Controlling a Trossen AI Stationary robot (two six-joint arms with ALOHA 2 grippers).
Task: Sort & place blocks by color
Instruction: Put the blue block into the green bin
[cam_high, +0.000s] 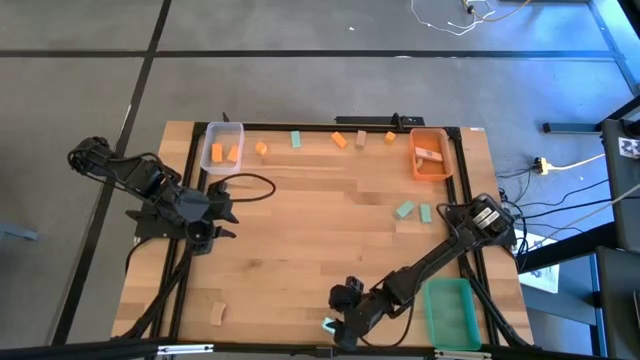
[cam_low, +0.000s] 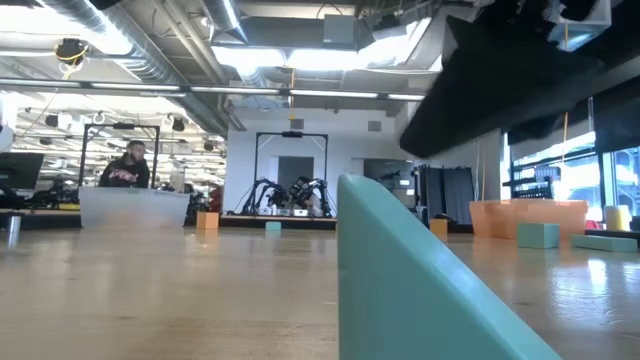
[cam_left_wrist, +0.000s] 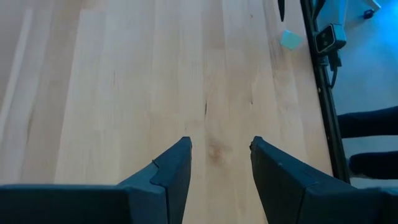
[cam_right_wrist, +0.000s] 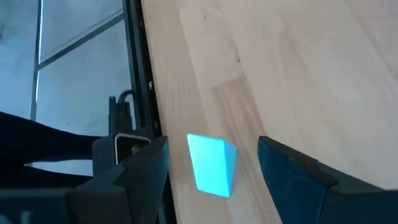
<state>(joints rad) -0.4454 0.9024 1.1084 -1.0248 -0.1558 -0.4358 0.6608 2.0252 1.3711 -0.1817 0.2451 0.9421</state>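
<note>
One smooth teal block (cam_right_wrist: 211, 165) — betw right gripper's (cam_right_wrist: 214, 177) open fingers

Along the table's (cam_high: 300, 240) far edge lie several blocks (cam_high: 340, 140), between one bin (cam_high: 222, 130) at the left and another (cam_high: 430, 135) at the right, each holding blocks. A third bin (cam_high: 450, 312) sits at the near right corner, and a block (cam_high: 328, 324) lies at the near edge between the right gripper's (cam_high: 333, 330) fingers.

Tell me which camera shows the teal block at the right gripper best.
The right wrist view: the teal block lies on the wood between the open fingers of the right gripper, untouched. The high view shows it only as a speck at the table's near edge. The low view has it huge, cropped. The left wrist view shows it small and far off.
</note>
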